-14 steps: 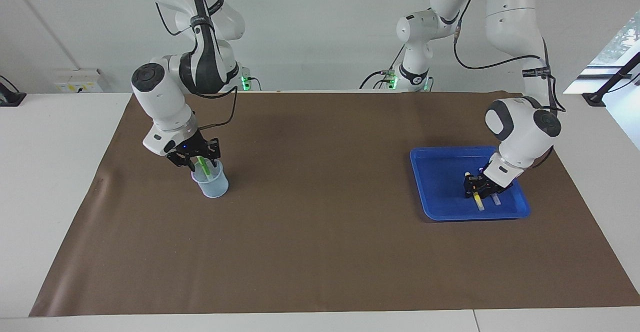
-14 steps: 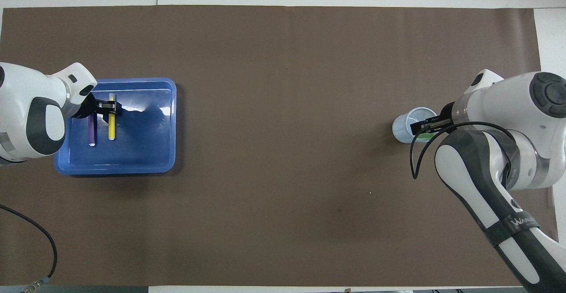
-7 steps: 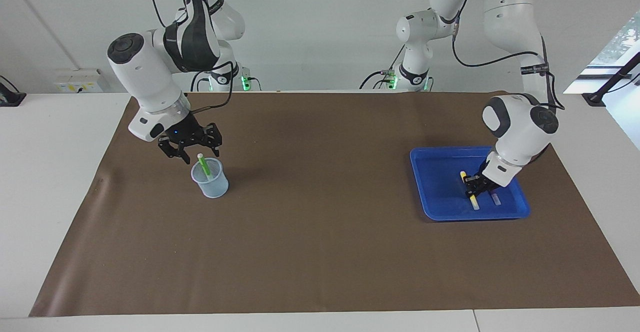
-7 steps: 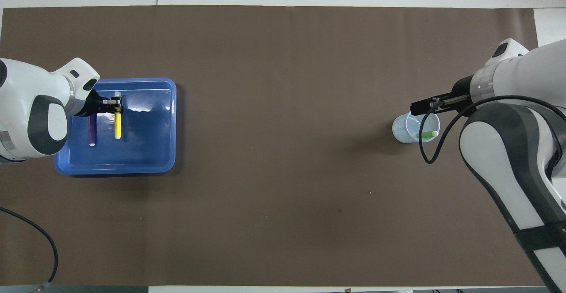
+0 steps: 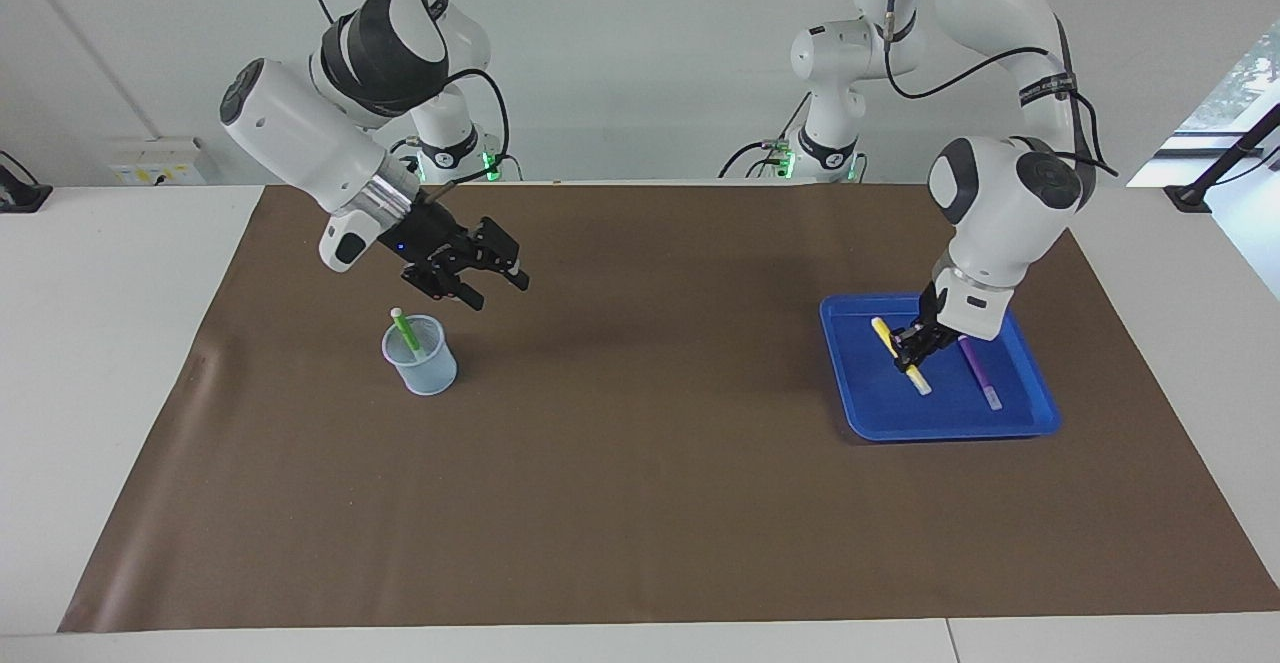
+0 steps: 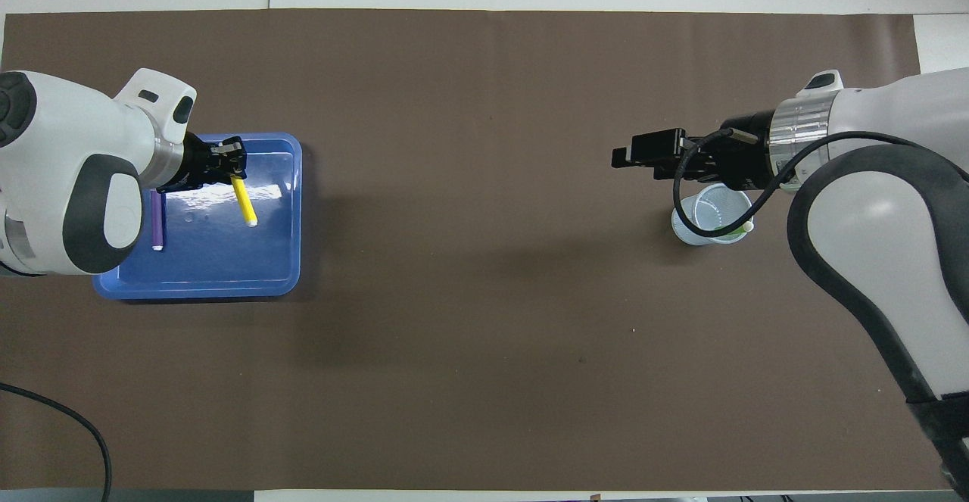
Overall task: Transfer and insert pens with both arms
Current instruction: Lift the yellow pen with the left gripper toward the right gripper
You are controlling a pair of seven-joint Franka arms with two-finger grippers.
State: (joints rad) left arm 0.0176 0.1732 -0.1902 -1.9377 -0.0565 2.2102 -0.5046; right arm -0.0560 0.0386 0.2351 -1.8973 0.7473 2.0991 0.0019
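Note:
My left gripper point(image 5: 912, 339) is shut on the yellow pen point(image 5: 900, 357) and holds it tilted over the blue tray point(image 5: 868, 393). In the overhead view the left gripper point(image 6: 229, 161) grips the yellow pen point(image 6: 244, 202) near its upper end. The purple pen point(image 5: 977, 371) lies flat in the tray point(image 6: 250, 260), also seen from overhead point(image 6: 158, 222). The green pen point(image 5: 404, 329) stands leaning in a clear cup point(image 5: 421, 361) toward the right arm's end. My right gripper point(image 5: 487, 281) is open and empty, raised over the mat beside the cup point(image 6: 700, 222); it also shows from overhead point(image 6: 634, 157).
A brown mat point(image 5: 640, 463) covers the table between the cup and the tray. White table surface borders it on all sides.
My right gripper let go of the green pen in the cup, rose and swung toward the table's middle. My left gripper closed on the yellow pen and lifted it, tilting it.

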